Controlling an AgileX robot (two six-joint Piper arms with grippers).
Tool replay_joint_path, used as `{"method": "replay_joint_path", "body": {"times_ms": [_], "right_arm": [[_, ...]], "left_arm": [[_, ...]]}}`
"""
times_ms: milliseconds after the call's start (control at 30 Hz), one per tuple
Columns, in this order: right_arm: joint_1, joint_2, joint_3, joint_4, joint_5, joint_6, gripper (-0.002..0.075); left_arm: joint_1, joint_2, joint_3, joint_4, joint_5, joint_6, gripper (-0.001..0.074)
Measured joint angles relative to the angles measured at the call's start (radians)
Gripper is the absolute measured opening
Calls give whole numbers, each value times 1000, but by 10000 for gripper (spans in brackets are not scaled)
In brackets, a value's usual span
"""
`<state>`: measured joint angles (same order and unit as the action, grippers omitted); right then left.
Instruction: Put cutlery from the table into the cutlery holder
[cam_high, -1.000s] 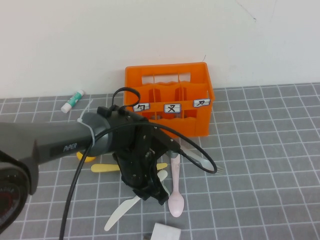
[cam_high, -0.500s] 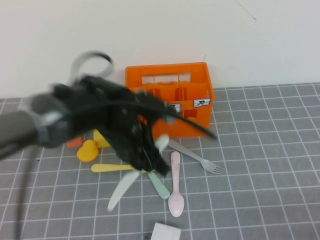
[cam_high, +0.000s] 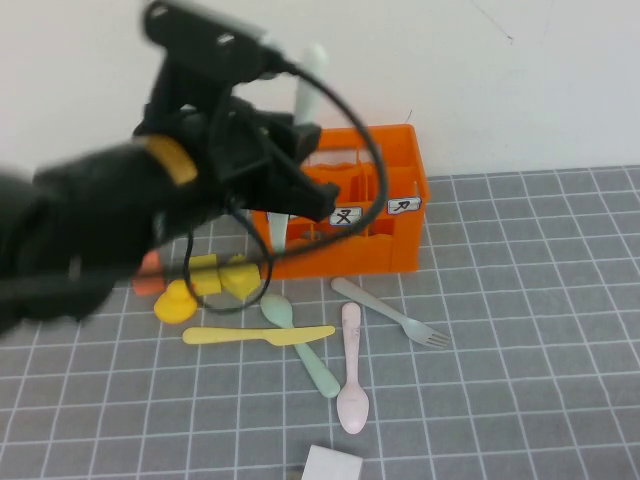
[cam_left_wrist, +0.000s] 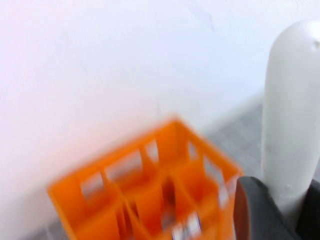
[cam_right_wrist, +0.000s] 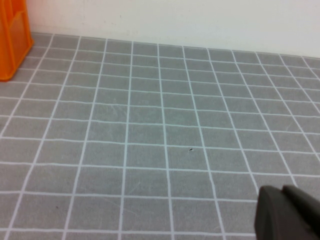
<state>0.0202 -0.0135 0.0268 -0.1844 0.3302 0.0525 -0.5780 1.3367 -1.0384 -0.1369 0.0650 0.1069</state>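
White knife (cam_high: 306, 85): clamped upright in left gripper (cam_high: 290, 150), upper centre-left of high view, handle tip up against the wall, blade end hanging down in front of the crate's left side. Lifted off the table since a second earlier, when it lay flat at lower centre under the lowered arm; judged mid-carry, not yet inside any compartment. Same knife seen as a pale rounded shaft (cam_left_wrist: 290, 115) at right edge of left wrist view, held between dark fingers (cam_left_wrist: 257, 210).

Orange cutlery holder (cam_high: 400, 190): centre of high view, against the wall, three white labels on its front; seen from above in left wrist view (cam_left_wrist: 150, 190), compartments showing no cutlery.

Grey gridded table (cam_high: 540, 330), remaining cutlery below the crate:
- yellow knife (cam_high: 258, 335), flat, lower centre-left;
- mint-green spoon (cam_high: 300, 345), crossing under the yellow knife's tip;
- pink spoon (cam_high: 351, 375), bowl toward the bottom edge;
- grey fork (cam_high: 395, 313), tines to the right.

Four pieces judged left to collect after this one.

Yellow rubber duck (cam_high: 175, 300) and yellow blocks (cam_high: 225, 275): left of the cutlery, untouched.

Right gripper (cam_right_wrist: 287, 215): lower right corner of right wrist view, jaws closed on nothing, over bare table, well apart from the crate.
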Motion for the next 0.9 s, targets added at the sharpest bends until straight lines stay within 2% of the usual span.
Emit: {"method": "replay_joint_path", "body": {"times_ms": [233, 333, 433, 633, 900], "right_arm": [[0, 0, 0, 0, 0, 0, -3], [0, 0, 0, 0, 0, 0, -3], [-1, 0, 0, 0, 0, 0, -3], [-1, 0, 0, 0, 0, 0, -3], [-1, 0, 0, 0, 0, 0, -3]], "left_arm": [[0, 33, 247, -32, -637, -98, 123], [0, 100, 266, -36, -843, -137, 123], [0, 167, 268, -38, -971, -170, 123], [0, 299, 247, -42, -1103, -268, 123], [0, 425, 137, -38, -1073, -270, 123]]}}
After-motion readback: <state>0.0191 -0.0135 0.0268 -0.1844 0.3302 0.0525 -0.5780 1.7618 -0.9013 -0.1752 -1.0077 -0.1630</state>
